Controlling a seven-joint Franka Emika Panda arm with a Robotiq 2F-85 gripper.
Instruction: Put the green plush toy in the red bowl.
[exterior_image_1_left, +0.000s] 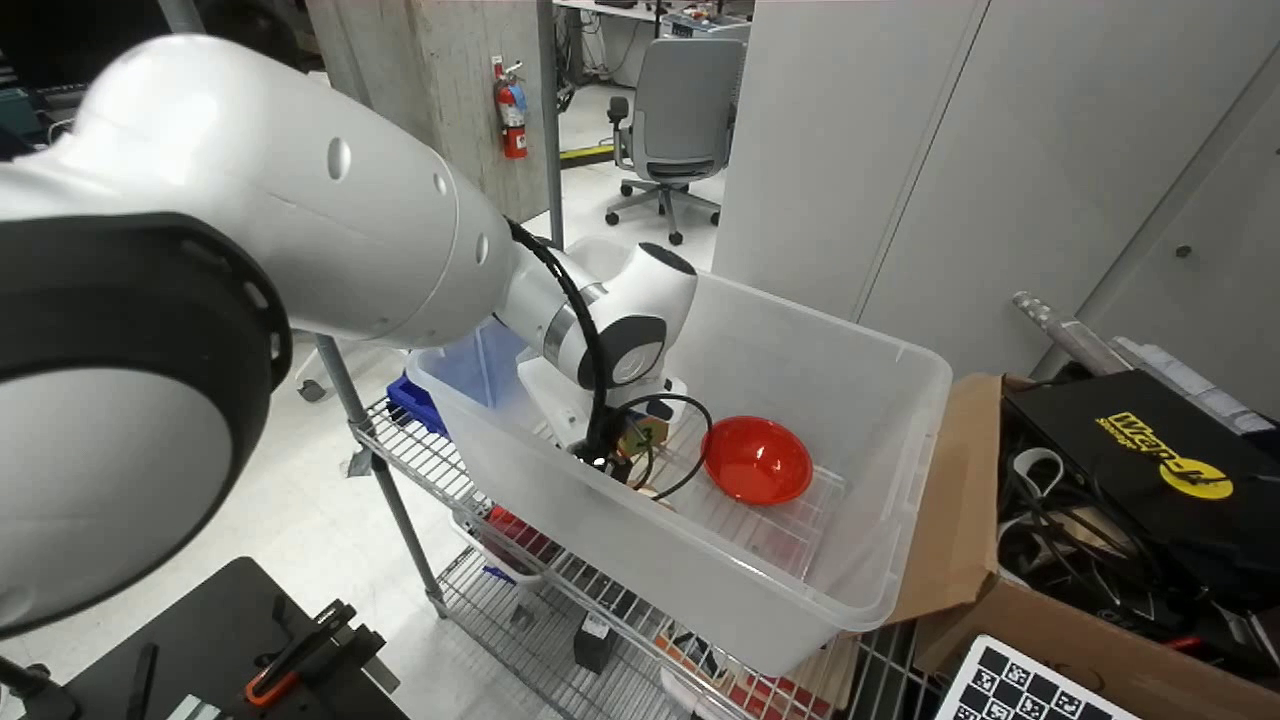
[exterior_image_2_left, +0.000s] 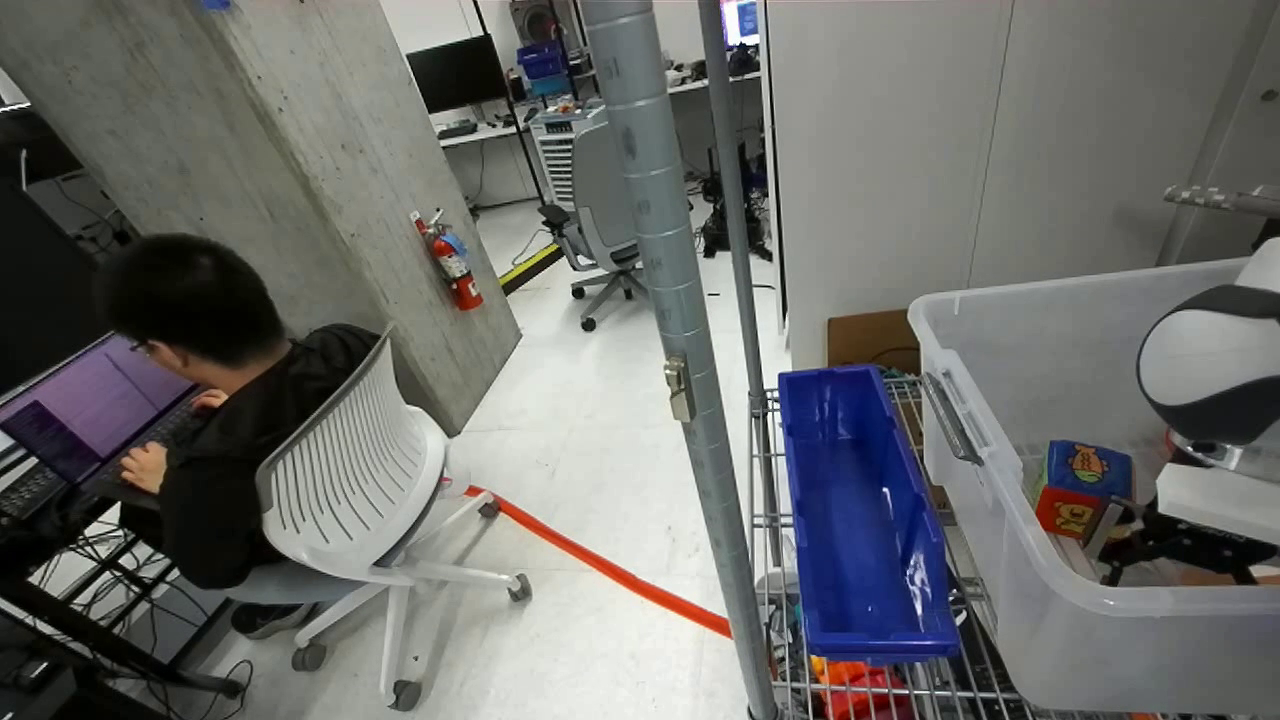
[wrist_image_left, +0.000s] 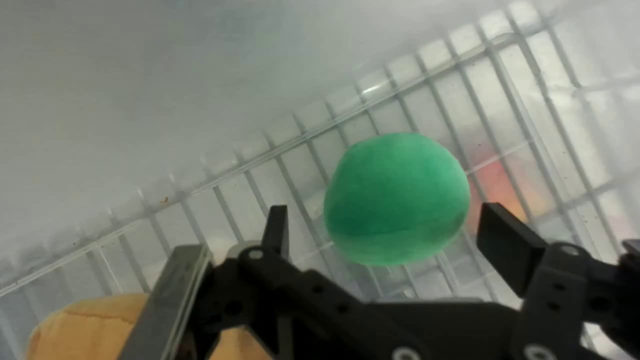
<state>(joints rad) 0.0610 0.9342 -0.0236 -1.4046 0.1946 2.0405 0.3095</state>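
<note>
The green plush toy (wrist_image_left: 397, 200) lies on the clear floor of the plastic bin in the wrist view. It is hidden in both exterior views. My gripper (wrist_image_left: 382, 215) is open, one finger to each side of the toy with gaps between; in this view the toy lies between and beyond the fingertips. The gripper also shows low inside the bin in an exterior view (exterior_image_2_left: 1180, 550). The glossy red bowl (exterior_image_1_left: 758, 460) stands on the bin floor, apart from the gripper, in an exterior view. The bowl is out of the wrist view.
The translucent bin (exterior_image_1_left: 800, 320) has high walls around the arm. A multicoloured cube (exterior_image_2_left: 1085, 485) sits close to the gripper. A tan object (wrist_image_left: 85, 330) lies beside the left finger. A blue tray (exterior_image_2_left: 860, 510) and a cardboard box (exterior_image_1_left: 950, 500) stand outside the bin.
</note>
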